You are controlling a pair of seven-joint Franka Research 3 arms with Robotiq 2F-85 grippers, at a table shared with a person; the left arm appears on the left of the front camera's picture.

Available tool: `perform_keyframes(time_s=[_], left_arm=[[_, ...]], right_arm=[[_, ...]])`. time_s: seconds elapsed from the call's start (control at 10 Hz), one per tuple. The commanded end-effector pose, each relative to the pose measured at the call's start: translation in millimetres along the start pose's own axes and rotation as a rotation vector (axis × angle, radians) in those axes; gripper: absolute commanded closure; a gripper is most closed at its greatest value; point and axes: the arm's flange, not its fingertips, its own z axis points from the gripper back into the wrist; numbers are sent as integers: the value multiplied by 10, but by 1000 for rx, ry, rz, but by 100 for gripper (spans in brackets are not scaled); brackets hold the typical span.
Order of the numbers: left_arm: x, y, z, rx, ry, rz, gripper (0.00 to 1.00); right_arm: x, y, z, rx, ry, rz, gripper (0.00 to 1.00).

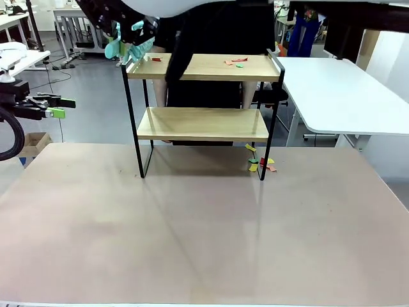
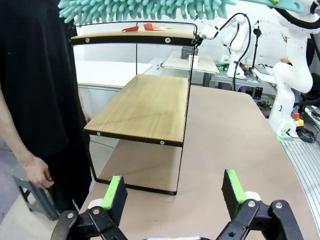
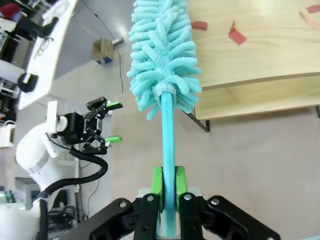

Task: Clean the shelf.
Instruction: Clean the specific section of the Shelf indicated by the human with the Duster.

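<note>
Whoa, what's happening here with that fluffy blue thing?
The right gripper is clamped on the handle of a turquoise duster, whose head is at the top left end of the shelf. Paper scraps lie on its top board, other scraps on the table. The left gripper hangs open. A person stands behind.

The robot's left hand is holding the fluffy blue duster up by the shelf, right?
No, the right hand holds the fluffy blue duster up by the shelf. The right wrist view shows its handle clamped in that hand. The left hand is open and empty.
</note>
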Motion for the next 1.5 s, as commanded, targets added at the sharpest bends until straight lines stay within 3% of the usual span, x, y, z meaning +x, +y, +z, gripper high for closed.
perform_keyframes(time_s=[0.0, 0.5, 1.1, 1.4], left_arm=[[28, -13, -1, 2, -1, -9, 0], [28, -13, -1, 2, -1, -9, 0], [28, -13, -1, 2, -1, -9, 0], [28, -13, -1, 2, -1, -9, 0]], right_arm=[[72, 136, 12, -20, 7, -56, 87], [21, -116, -191, -56, 94, -39, 87], [7, -54, -233, -62, 63, -37, 87], [180, -311, -177, -124, 127, 21, 87]])
